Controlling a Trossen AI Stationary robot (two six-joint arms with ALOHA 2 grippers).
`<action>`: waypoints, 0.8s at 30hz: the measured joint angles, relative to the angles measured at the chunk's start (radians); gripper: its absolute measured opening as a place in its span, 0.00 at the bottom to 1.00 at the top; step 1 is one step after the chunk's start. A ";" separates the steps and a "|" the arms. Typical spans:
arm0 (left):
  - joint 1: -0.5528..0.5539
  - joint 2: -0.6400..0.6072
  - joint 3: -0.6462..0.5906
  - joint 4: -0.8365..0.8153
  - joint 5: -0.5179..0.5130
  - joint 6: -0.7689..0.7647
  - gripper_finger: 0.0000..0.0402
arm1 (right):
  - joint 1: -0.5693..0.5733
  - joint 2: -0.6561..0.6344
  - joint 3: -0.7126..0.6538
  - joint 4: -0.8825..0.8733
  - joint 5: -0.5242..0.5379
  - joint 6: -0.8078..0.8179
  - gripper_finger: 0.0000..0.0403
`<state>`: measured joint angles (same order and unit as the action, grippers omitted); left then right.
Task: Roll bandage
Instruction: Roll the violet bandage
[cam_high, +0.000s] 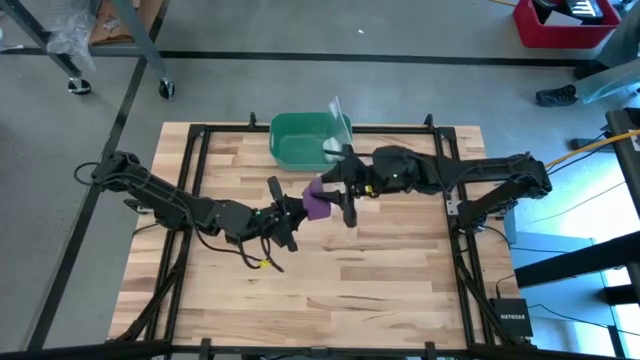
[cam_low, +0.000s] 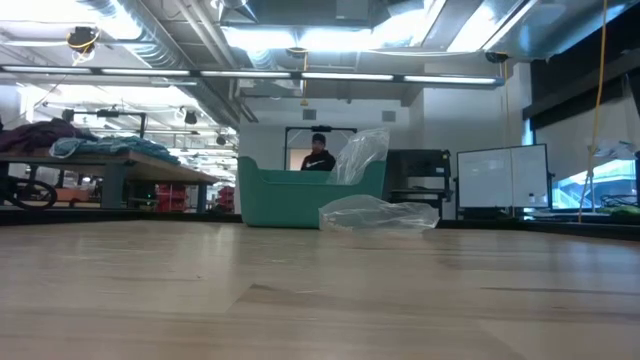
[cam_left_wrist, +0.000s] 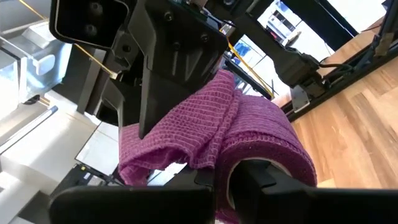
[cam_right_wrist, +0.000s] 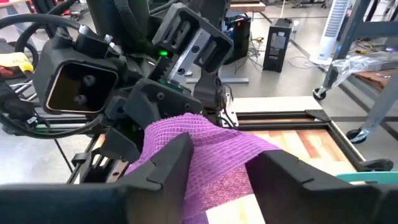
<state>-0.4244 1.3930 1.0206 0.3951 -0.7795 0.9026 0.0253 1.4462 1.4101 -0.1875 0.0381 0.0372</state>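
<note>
The bandage, a purple knitted fabric partly wound into a roll, hangs above the middle of the wooden table, held between the two grippers. The left gripper reaches in from the table's left side with its fingers clamped on the rolled end; in the left wrist view the roll sits directly against that arm's own dark fingers, and a loose fold drapes away toward the other arm's finger. The right gripper meets the bandage from the opposite side. In the right wrist view its two fingers stand apart with the flat purple strip passing between them; whether they press on the fabric cannot be told.

The high view alone shows both arms converging at the table's centre, with a green bin and a clear plastic bag at the far edge. The low view shows neither gripper nor bandage, only the bin, the crumpled bag, and a person in the room beyond.
</note>
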 joint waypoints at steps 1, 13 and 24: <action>0.000 0.000 0.000 0.000 0.000 -0.002 0.04 | -0.004 0.001 0.000 0.000 -0.007 0.001 0.41; 0.005 0.000 0.000 0.006 0.011 -0.013 0.04 | -0.006 -0.013 0.000 0.014 -0.049 0.060 0.40; 0.089 0.000 0.000 -0.059 0.057 -0.333 0.04 | -0.009 -0.016 0.000 -0.043 0.018 -0.066 0.39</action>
<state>-0.3355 1.3933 1.0206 0.3361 -0.7230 0.5698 0.0158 1.4300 1.4101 -0.2309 0.0560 -0.0290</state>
